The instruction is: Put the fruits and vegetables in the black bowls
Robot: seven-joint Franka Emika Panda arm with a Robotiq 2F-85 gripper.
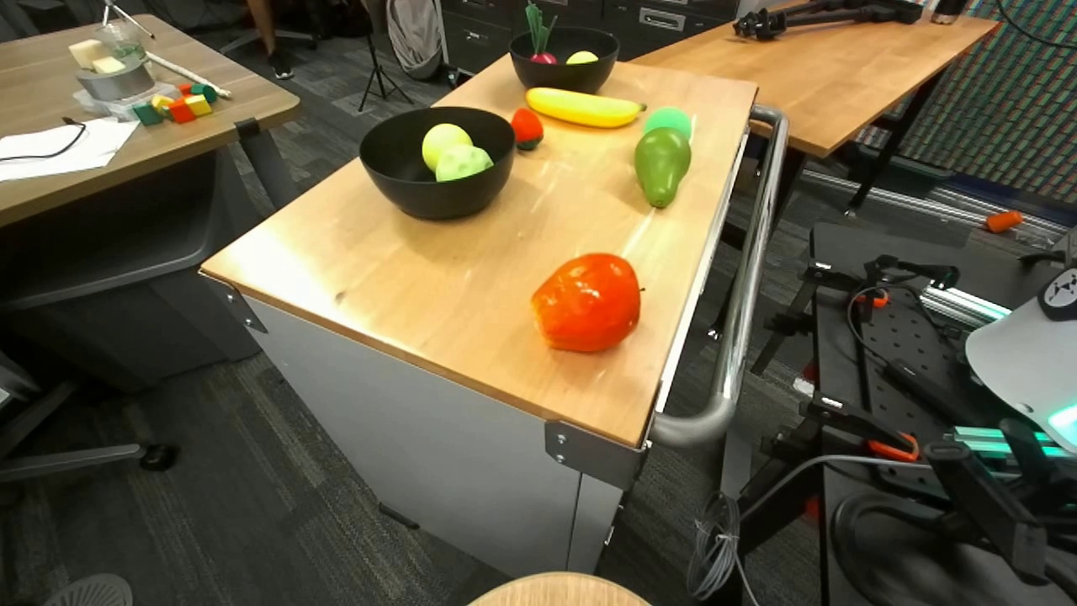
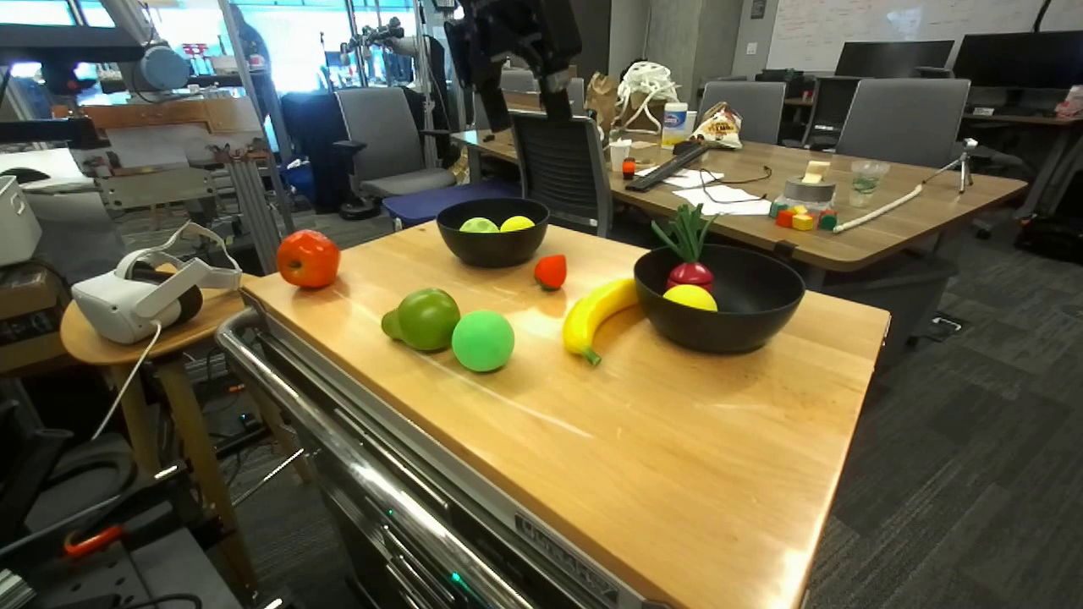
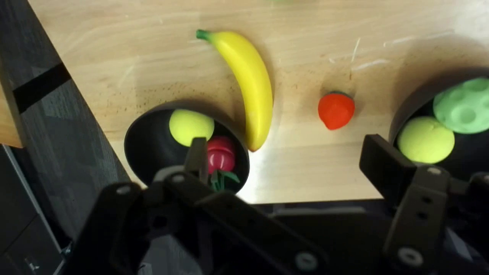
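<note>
Two black bowls stand on the wooden top. The black bowl (image 2: 491,251) by the grey chair holds a pale green piece and a yellow-green one. A red radish-like piece (image 2: 691,275) with green leaves and a yellow piece (image 2: 689,296) sit inside the wider black bowl (image 2: 732,328). Against that bowl's side lies the banana (image 3: 256,91). Loose on the wood are a small red fruit (image 3: 336,110), a big red tomato (image 1: 589,301), a green pear-shaped piece (image 2: 429,320) and a light green ball (image 2: 483,341). High above the top, my gripper (image 3: 284,151) is open, nothing between its fingers.
A metal handle rail (image 2: 364,474) runs along one side of the cart top (image 2: 643,431). Beside it, a white headset (image 2: 156,283) rests on a round stool. A brown desk (image 2: 897,203) with papers and small blocks stands behind.
</note>
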